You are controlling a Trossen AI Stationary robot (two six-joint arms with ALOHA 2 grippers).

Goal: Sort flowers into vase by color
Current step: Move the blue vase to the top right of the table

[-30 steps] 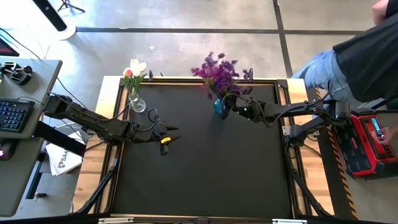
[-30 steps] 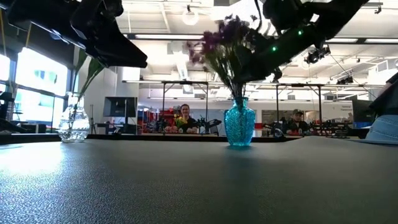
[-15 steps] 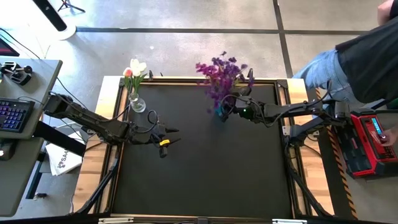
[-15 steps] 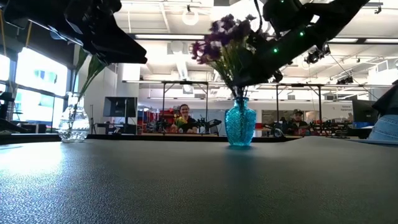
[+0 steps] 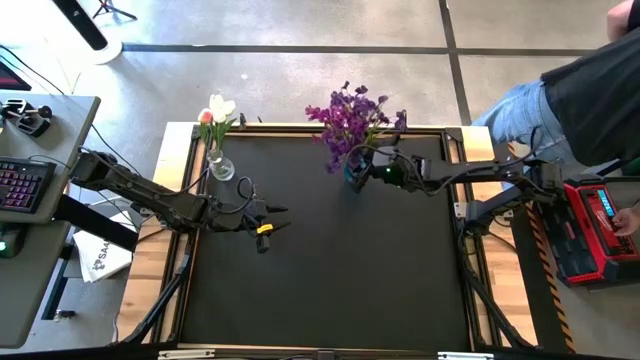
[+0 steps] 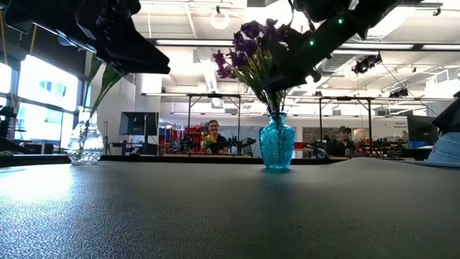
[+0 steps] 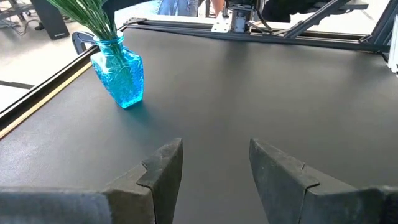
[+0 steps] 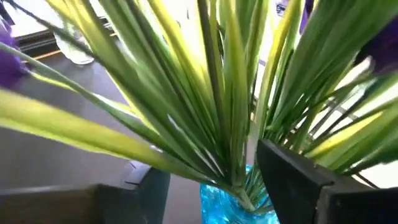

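Observation:
A bunch of purple flowers [image 5: 350, 118] stands with its green stems in a blue vase [image 6: 277, 142] at the table's far edge, right of the middle. My right gripper [image 8: 214, 180] is open just above the vase's mouth, one finger on each side of the stems. White and pink tulips [image 5: 215, 110] stand in a clear vase [image 5: 220, 165] at the far left corner. My left gripper [image 5: 283, 217] hovers open over the table's left middle with nothing between its fingers [image 7: 214, 168].
A person in a dark top and jeans [image 5: 580, 90] stands by the far right corner, next to a red device [image 5: 590, 230]. A desk with a keyboard [image 5: 20, 185] is to the left. The black tabletop [image 5: 330, 280] has a wooden frame.
My right gripper has risen a little above the blue vase. The purple bunch has swayed, and its blossoms still lean to the left in the vase.

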